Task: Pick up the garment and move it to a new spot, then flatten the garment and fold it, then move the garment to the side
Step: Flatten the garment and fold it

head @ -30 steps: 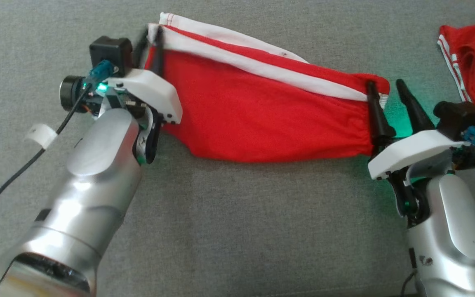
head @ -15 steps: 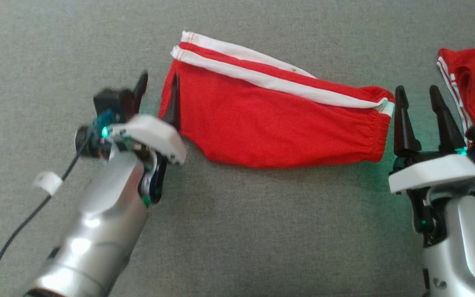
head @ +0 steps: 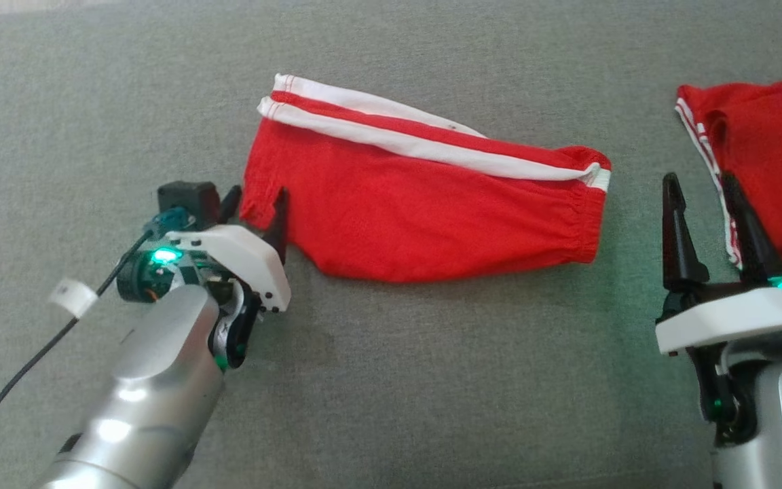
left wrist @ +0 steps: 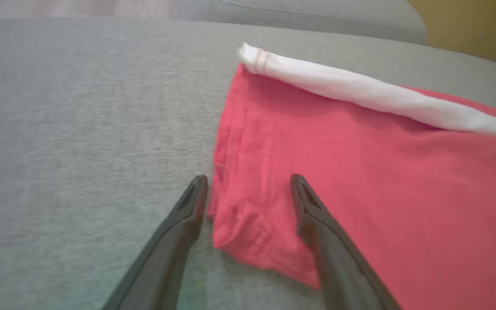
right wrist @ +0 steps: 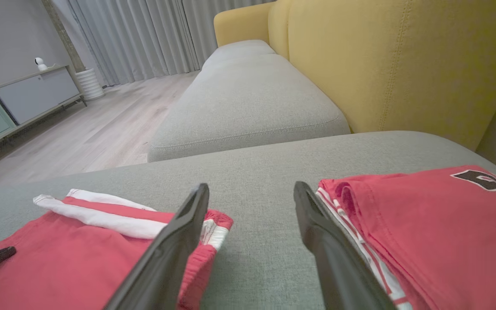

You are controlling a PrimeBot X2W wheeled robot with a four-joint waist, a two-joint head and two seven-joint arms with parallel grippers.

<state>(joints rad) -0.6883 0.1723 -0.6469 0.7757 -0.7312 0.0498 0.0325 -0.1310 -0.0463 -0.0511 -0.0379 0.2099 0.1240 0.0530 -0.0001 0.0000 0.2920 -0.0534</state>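
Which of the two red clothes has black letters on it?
The red top beside the right gripper; its black print shows in the right wrist view. The shorts in the middle have broad white stripes instead.

Soft, even daylight fills the scene, with faint shadows under the red shorts (head: 418, 217). Green status lights behind the left gripper (head: 256, 198) and right gripper (head: 698, 180) tint the grey sofa cushion (head: 432, 380) beside them. The head view is slightly soft and grainy. The left wrist view is hazy, its reds washed pink. The right wrist view is sharper, with wide-angle bowing toward its edges and brightly lit pale curtains (right wrist: 144, 38).
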